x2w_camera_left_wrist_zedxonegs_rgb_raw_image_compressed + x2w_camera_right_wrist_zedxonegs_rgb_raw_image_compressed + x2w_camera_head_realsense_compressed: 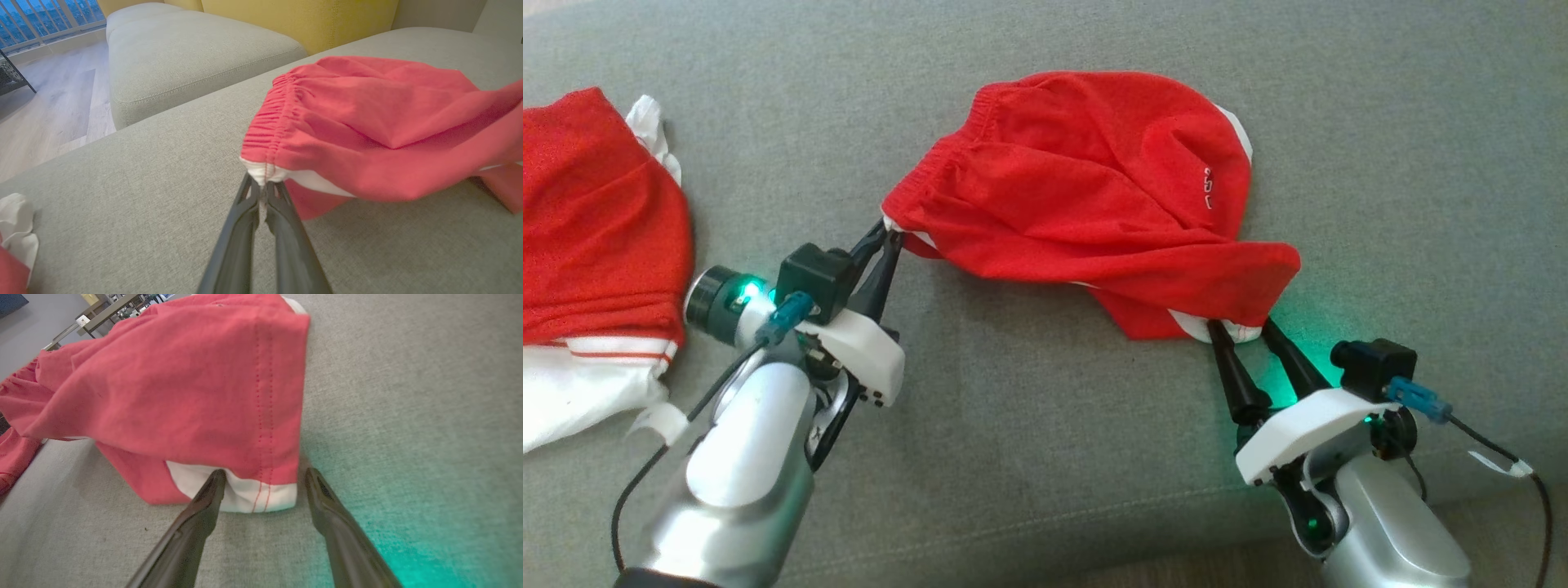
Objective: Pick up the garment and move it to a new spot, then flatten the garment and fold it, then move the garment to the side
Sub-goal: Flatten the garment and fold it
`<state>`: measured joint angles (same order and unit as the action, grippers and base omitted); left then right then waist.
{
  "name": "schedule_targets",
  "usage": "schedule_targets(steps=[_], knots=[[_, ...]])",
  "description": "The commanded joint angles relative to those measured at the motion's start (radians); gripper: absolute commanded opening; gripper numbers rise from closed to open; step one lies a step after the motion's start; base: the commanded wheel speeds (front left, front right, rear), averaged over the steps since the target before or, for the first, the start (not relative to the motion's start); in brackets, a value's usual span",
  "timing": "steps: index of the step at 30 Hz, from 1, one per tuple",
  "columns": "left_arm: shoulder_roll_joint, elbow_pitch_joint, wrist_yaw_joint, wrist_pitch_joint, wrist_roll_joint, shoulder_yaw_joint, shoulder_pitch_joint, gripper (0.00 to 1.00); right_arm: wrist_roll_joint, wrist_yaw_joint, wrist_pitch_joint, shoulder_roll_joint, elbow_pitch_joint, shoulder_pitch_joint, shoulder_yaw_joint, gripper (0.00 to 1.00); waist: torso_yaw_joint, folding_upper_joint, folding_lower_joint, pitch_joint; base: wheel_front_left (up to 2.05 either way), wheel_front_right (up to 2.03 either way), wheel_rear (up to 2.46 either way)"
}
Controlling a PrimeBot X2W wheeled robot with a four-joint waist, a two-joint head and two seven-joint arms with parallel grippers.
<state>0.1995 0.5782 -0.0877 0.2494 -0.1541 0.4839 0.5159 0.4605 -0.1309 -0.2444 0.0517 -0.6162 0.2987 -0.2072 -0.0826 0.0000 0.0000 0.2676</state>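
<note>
Head view: garment (1094, 180) rumpled mid sofa cushion (1045, 457). Left hand (892, 235) clamped on its waistband corner, likely an anchor for flattening.
Left wrist view: fingers together on the white-lined edge.
Right wrist view: right hand (265, 473) spread, straddling the hem corner, not yet gripping.

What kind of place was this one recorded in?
Probably a living room: a grey sofa with a yellow backrest, a wooden floor, and a railed window looking out on buildings.
</note>
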Motion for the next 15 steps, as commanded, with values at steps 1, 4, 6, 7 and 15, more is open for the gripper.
schedule_targets(steps=[1,4,6,7,15], knots=[[0.03,-0.033,0.009,0.008,-0.009,-0.034,0.042,0.0,0.007,0.0,-0.006,-0.001,0.005,0.015,-0.033,1.0,-0.001,0.0,0.0,-0.002,0.0,0.0,0.0],[0.036,-0.03,0.014,0.007,-0.013,-0.037,0.045,0.0,0.005,0.0,-0.004,-0.001,-0.011,0.018,-0.048,1.0,-0.003,0.0,0.0,-0.006,0.0,0.0,0.0],[0.039,-0.027,0.02,0.007,-0.016,-0.039,0.045,0.0,-0.002,0.0,-0.001,-0.001,-0.017,0.018,-0.053,0.68,-0.005,0.0,0.0,-0.011,0.0,0.0,0.0],[0.04,-0.025,0.023,0.006,-0.017,-0.04,0.044,0.0,-0.002,0.0,0.002,-0.001,-0.018,0.017,-0.054,0.31,-0.006,0.0,0.0,-0.013,0.0,0.0,0.0],[0.036,-0.001,0.037,0.0,-0.028,-0.032,0.027,0.0,-0.031,0.0,0.049,-0.001,0.014,-0.024,-0.059,0.0,-0.01,0.0,0.0,-0.06,0.0,0.0,0.0]])
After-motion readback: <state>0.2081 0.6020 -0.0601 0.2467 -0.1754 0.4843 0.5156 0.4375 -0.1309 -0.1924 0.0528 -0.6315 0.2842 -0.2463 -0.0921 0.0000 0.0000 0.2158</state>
